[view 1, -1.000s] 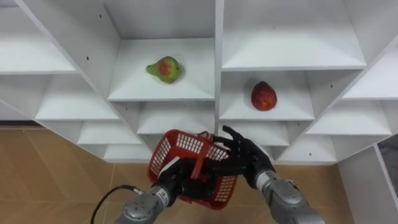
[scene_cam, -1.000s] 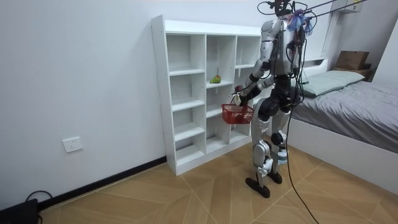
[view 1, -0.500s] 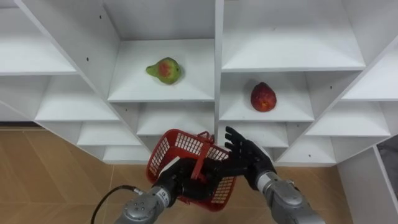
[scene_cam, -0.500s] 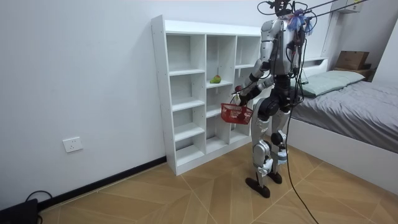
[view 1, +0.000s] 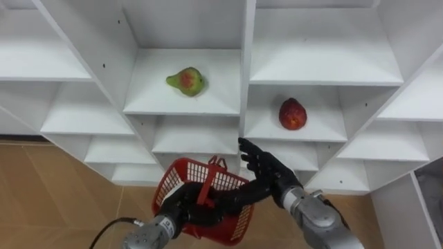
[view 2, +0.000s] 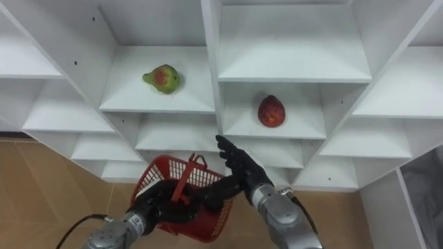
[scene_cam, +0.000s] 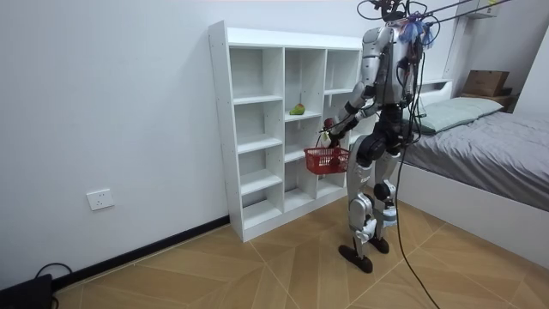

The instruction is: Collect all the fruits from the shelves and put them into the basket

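Two fruits lie in a tall white open-fronted closet [view 1: 247, 76]. A green pear with a red blush [view 1: 185, 81] lies at eleven o'clock in the eye view. A rounded dark red fruit [view 1: 292, 114] lies at one o'clock, in the next column to the right and on a lower shelf. Each sits near the middle of its board, back from the front edge, with bare shelf on both sides.

The right hand [view 1: 268, 174] is raised in front of the closet's upright divider. Its fingers are straight and spread and hold nothing. From its palm the red fruit is at one o'clock, well apart on the shelf above the fingertips. The pear is at eleven o'clock, farther off.

At six o'clock the left hand [view 1: 178, 206] has its fingers curled round the upright handle of a red plastic mesh basket [view 1: 234, 220]. The basket's right rim is just beside the right hand.

In the room view the robot stands upright close to the closet, facing it, on a wooden parquet floor [scene_cam: 257, 266]. A grey-covered bed [scene_cam: 489, 129] is behind it.
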Controlling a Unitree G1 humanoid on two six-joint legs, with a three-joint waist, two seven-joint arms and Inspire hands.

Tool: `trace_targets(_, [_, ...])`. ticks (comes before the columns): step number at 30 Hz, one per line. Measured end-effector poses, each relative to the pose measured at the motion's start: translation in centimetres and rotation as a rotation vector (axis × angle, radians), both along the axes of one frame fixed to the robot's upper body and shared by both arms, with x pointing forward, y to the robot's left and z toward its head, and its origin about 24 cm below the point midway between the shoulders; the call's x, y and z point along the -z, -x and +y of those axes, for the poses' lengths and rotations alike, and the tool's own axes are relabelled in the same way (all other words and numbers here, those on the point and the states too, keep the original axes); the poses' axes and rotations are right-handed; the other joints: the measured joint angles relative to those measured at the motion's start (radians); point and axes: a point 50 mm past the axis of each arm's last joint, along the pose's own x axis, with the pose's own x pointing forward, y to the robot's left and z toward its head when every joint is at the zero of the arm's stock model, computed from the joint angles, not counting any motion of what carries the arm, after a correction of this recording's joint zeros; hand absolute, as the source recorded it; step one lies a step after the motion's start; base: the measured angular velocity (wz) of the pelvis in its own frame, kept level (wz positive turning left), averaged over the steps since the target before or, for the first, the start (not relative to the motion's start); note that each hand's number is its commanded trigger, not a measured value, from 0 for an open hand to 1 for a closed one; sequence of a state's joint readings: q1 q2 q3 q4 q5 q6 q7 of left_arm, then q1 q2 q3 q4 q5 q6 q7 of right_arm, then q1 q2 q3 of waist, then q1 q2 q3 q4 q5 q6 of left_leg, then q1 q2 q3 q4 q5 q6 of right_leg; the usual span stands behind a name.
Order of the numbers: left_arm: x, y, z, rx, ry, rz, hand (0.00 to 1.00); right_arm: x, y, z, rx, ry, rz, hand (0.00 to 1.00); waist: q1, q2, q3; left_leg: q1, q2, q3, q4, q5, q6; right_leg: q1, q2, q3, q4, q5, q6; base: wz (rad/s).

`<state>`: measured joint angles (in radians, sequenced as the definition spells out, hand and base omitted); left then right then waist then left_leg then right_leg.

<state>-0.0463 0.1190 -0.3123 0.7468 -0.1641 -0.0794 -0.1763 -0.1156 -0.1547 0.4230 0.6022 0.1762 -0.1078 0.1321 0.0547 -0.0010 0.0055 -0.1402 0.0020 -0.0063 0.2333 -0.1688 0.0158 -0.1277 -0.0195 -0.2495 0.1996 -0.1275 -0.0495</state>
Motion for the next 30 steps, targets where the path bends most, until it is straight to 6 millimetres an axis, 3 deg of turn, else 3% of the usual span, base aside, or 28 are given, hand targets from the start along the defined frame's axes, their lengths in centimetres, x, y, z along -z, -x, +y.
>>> trace_targets(7, [0.0,0.0,1.2,-0.040,-0.042,-0.009,1.00,-1.5,0.0,1.0,-0.094,0.031,-0.088,0.00,0.023,-0.015,-0.0009,0.031,-0.001,-0.001,-0.005,0.000,0.000,0.046,0.002,-0.003,-0.013,-0.003,0.004,0.05])
trace_targets(15, [0.2,1.0,2.2,-0.141,-0.055,-0.010,1.00,-5.0,-0.5,2.6,-0.204,0.051,-0.274,0.00,0.043,-0.056,0.0021,0.055,-0.006,-0.009,-0.015,0.000,-0.001,0.070,0.001,-0.010,-0.016,-0.009,0.005,0.03])
trace_targets(19, [0.3,1.4,2.8,-0.155,-0.073,-0.003,1.00,-5.1,-0.5,2.6,-0.216,0.059,-0.280,0.00,0.064,-0.063,0.0034,0.086,-0.009,-0.015,-0.030,0.000,0.000,0.103,0.003,-0.002,-0.032,-0.011,0.008,0.05])
trace_targets(24, [0.4,1.8,3.9,-0.195,-0.095,0.004,1.00,-6.1,-0.5,3.3,-0.255,0.034,-0.312,0.00,0.093,-0.079,0.0126,0.097,-0.011,-0.024,-0.035,0.000,0.000,0.116,0.003,-0.003,-0.032,-0.015,0.010,0.05])
trace_targets(30, [0.6,2.1,4.0,-0.242,-0.080,0.011,1.00,-8.3,-0.7,4.2,-0.288,-0.008,-0.394,0.00,0.119,-0.083,0.0116,0.101,-0.015,-0.029,-0.036,-0.001,0.001,0.122,0.005,-0.008,-0.032,-0.016,0.012,0.02])
